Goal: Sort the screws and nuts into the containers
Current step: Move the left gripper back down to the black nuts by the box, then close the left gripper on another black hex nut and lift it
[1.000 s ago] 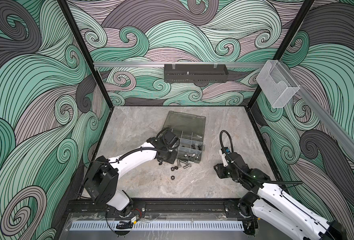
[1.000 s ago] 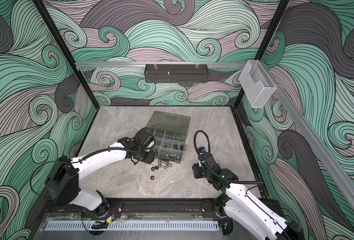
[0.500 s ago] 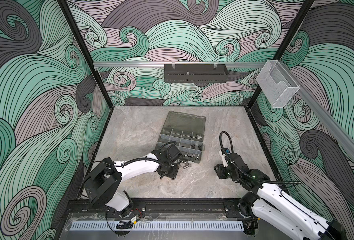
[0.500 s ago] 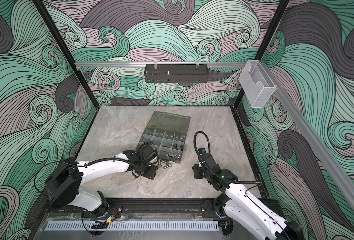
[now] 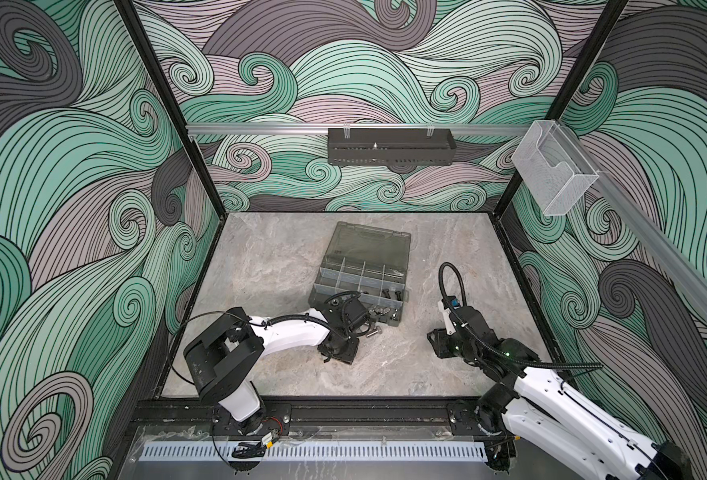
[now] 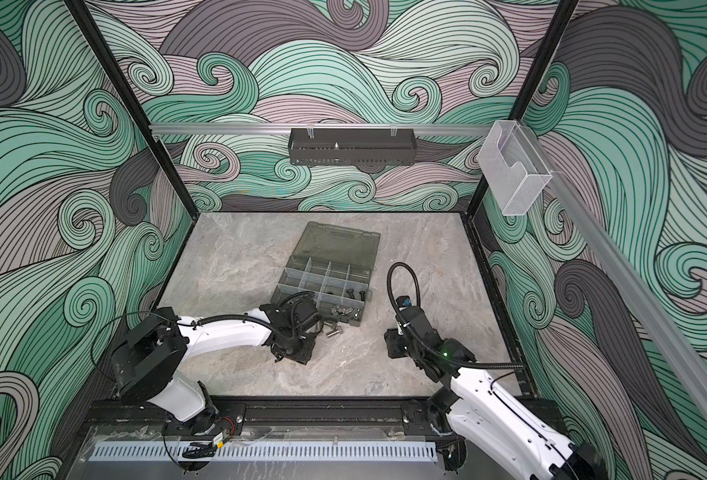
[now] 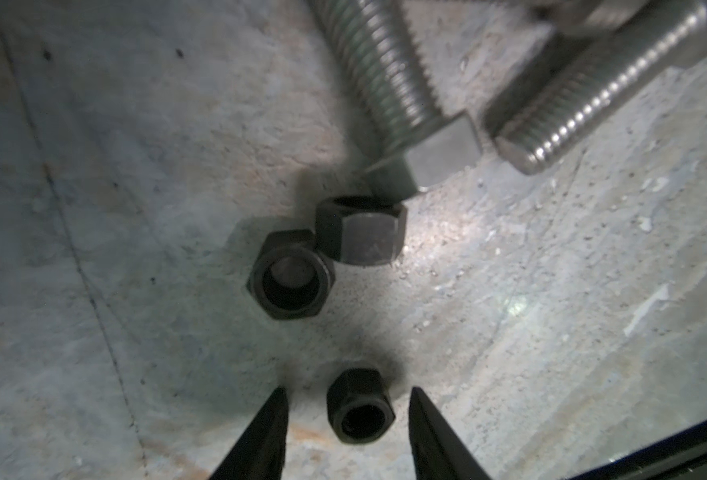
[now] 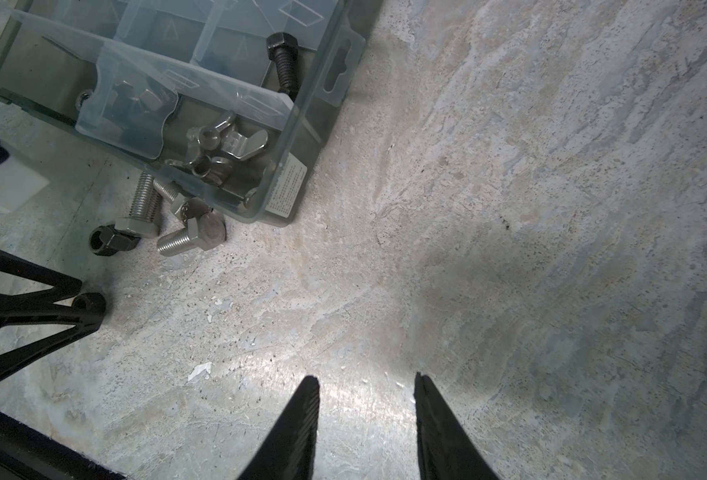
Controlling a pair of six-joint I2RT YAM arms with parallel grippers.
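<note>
Since a second ago the left arm has swung off the organiser's near corner and dropped low to the table [image 5: 281,266]; the right arm has not shifted. One black nut [image 7: 360,409] lies flat on the stone between the tips of the left gripper [image 7: 347,390], whose jaws stand narrowly apart with a sliver of table on each side, gripping nothing. Just beyond it two more black nuts [image 7: 291,282] lie touching each other, and past those lie loose silver screws [image 7: 389,83]. In both top views that little heap sits at 6 o'clock of the organiser case [image 5: 356,286], just beside its near wall, with the left gripper at about 7 o'clock. Silver wing nuts [image 8: 227,145] fill the cell at the case's 5 o'clock corner; a black screw [image 8: 283,62] lies in the cell behind it. The right gripper [image 8: 366,382] hovers at 4 o'clock, well apart from the case, jaws spread over bare stone and empty.
</note>
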